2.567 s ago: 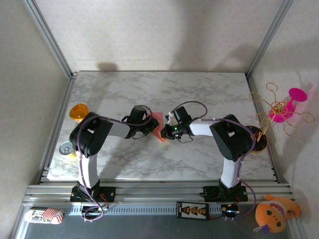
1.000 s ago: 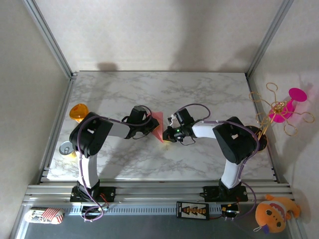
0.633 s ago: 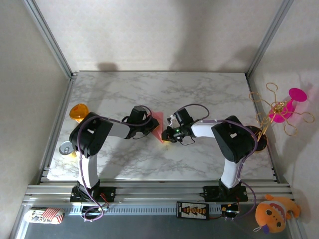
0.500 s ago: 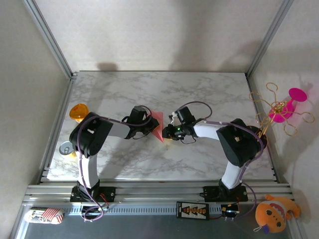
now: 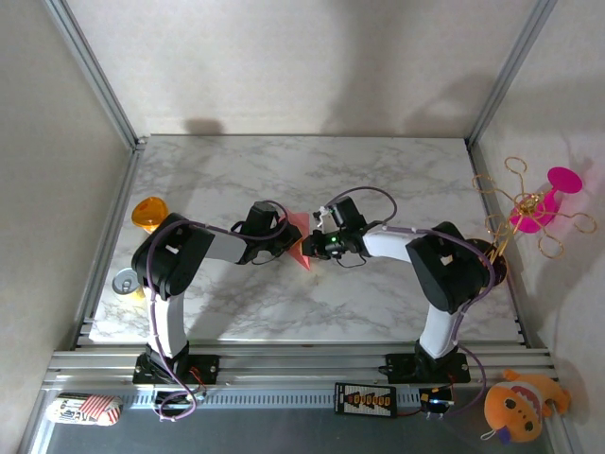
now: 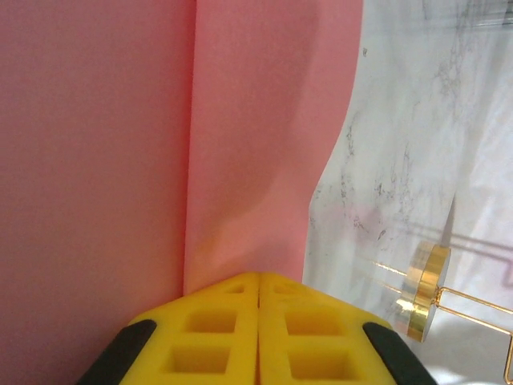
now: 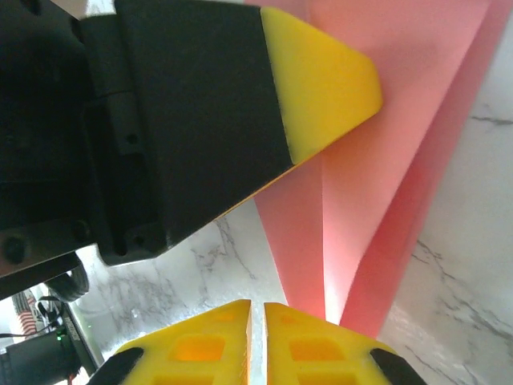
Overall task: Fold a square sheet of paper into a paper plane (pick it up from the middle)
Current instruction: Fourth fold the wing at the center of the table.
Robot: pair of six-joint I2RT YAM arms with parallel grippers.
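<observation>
– Square sheet of paper [image 5: 302, 255], salmon pink and already creased into a narrow pointed shape, lies at the middle of the marble counter [image 5: 397, 180]. Seen from above, our left arm [image 5: 170, 270] reaches in from one side and our right arm [image 5: 444, 270] from the other, so both wrists meet over the paper.

– And how are we holding it?

– Our left pincer [image 5: 283, 239] is fully closed with nothing between its jaws. Its yellow fingertips [image 6: 216, 325] butt against the pink surface, just beside a long crease. We judge that it pins the sheet so it cannot slide while the other side is worked. Our right pincer [image 5: 319, 244] is all but closed, with a hairline slit between its yellow tips, and a raised fold of the paper runs right up to them. We cannot tell whether that fold is nipped or only touched.

– What differs from half a second ago?

– Mostly the right arm. Its pincer has risen a little and opened slightly, while staying at nearly the same spot by the paper. The left arm and left pincer have stayed where they were, and the paper's outline looks unchanged.
</observation>
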